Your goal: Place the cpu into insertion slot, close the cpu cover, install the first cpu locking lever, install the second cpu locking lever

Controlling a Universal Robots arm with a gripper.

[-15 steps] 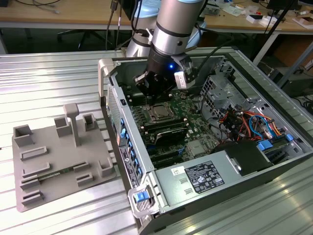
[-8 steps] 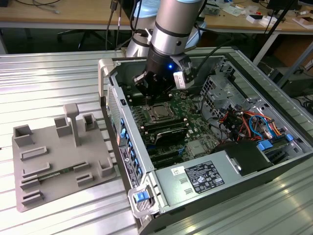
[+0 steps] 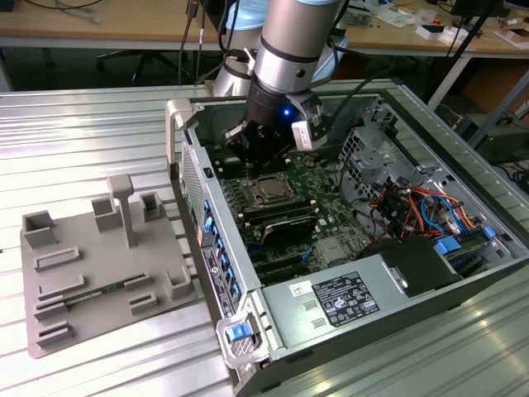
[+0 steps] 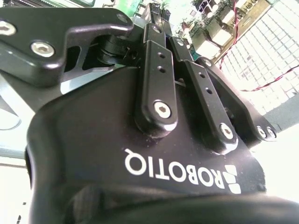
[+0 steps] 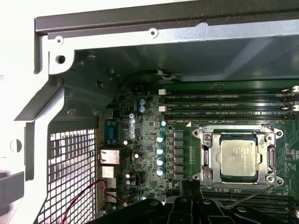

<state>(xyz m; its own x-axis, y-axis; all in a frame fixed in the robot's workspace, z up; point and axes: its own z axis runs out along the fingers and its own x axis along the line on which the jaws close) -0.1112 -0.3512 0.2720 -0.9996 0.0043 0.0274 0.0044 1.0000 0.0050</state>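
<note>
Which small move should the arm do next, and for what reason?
Probably a short shift toward a locking lever. The cpu already sits in the insertion slot, with the cpu cover lying flat around it, while the gripper hangs just beside the socket.

lab: cluttered workbenches (image 3: 99,25), cables (image 3: 78,10)

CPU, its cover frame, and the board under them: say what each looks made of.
The cpu: top looks like matte, silvery-grey metal, dull and evenly pale. The cpu cover around it: likely bright stamped steel, judging by glinting edges and folded tabs. The circuit board: green laminate with a slightly glossy coat, probably fibreglass, studded with soldered parts.
</note>
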